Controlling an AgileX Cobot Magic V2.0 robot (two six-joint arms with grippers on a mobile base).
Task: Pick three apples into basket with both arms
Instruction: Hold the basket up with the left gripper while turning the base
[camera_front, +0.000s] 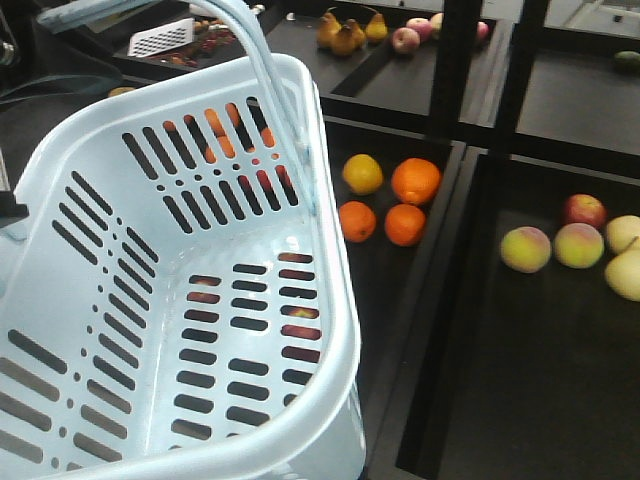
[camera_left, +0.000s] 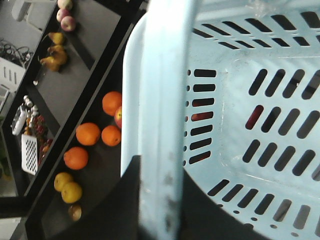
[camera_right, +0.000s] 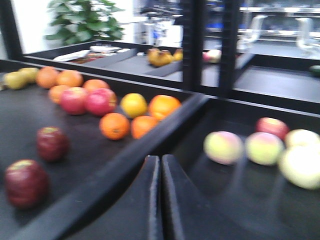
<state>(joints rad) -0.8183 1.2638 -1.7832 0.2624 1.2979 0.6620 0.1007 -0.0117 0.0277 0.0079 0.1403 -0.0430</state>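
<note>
Apples (camera_right: 52, 143) are what I am going for, and none is lying in the basket (camera_front: 340, 300) yet. My right gripper (camera_right: 160, 161) is hovering with its jaws pressed together on nothing, near the black rail (camera_right: 125, 165) that divides the trays. Left of it, two dark-red ones are sitting close together on the tray (camera_right: 30, 117). I cannot pick out a third. My left gripper (camera_left: 161, 205) is clamping the handle (camera_left: 165, 100), holding the basket tilted over that same tray.

I am judging this to be the reach for the first apple. Next I am needing to part the right jaws, cross the rail and come down over the nearer apple (camera_right: 26, 182), avoiding the pink-red apples (camera_right: 87, 101) and oranges (camera_right: 115, 125) behind.
</note>
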